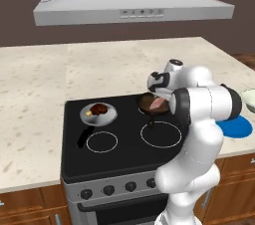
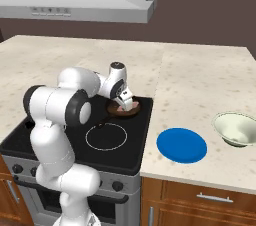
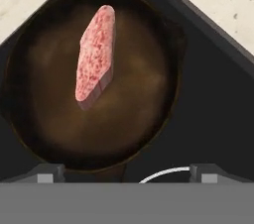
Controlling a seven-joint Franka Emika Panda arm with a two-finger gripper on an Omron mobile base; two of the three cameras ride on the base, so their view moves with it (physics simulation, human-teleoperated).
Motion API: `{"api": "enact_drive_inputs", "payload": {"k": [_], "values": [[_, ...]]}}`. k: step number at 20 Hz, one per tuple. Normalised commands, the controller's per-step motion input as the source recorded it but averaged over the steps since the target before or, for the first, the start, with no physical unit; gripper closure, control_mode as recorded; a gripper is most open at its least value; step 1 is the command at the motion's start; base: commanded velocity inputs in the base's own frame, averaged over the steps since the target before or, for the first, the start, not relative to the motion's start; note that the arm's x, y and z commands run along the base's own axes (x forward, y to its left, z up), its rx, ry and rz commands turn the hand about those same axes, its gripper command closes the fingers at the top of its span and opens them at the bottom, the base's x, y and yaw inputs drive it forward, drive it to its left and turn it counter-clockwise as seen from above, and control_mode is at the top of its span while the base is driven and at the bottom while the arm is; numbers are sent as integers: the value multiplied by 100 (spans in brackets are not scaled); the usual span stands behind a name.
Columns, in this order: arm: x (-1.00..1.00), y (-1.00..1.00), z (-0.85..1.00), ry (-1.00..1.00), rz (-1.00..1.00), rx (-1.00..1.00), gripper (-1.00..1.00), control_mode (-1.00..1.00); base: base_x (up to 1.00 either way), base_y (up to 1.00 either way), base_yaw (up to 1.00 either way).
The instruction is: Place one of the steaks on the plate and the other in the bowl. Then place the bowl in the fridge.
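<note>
The pinkish-red steak (image 3: 95, 55) lies in the dark brown frying pan (image 3: 89, 119) on the stove's back right burner. My gripper (image 3: 126, 173) hovers just above it, open, with its fingertips (image 3: 49, 173) spread wide and nothing between them. From the base views the gripper (image 1: 162, 95) (image 2: 126, 102) points down over that pan (image 1: 147, 103) and the steak (image 2: 131, 106). The dark brown steak (image 1: 99, 108) sits in a silver pan (image 1: 110, 115) on the back left burner. On the counter right of the stove rest the blue plate (image 2: 181, 145) and the cream bowl (image 2: 236, 128). The fridge is out of view.
A black stovetop (image 1: 124, 154) is set in a pale stone counter (image 2: 200, 85), with knobs along its front. A grey range hood (image 1: 132, 5) hangs overhead. The brown pan's handle (image 1: 151, 122) points toward the front of the stove.
</note>
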Motion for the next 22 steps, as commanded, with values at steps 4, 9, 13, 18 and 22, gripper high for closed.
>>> {"api": "enact_drive_inputs", "payload": {"k": [4,9,13,18,22], "values": [[38,0,-30,0,0,0,-100,-100,0,0,0],[41,0,-27,0,0,0,-100,-100,0,0,0],[38,0,-27,0,0,0,-100,-100,0,0,0],[40,0,-25,0,0,0,-100,-100,0,0,0],[38,0,-28,0,0,0,-100,-100,0,0,0]]}}
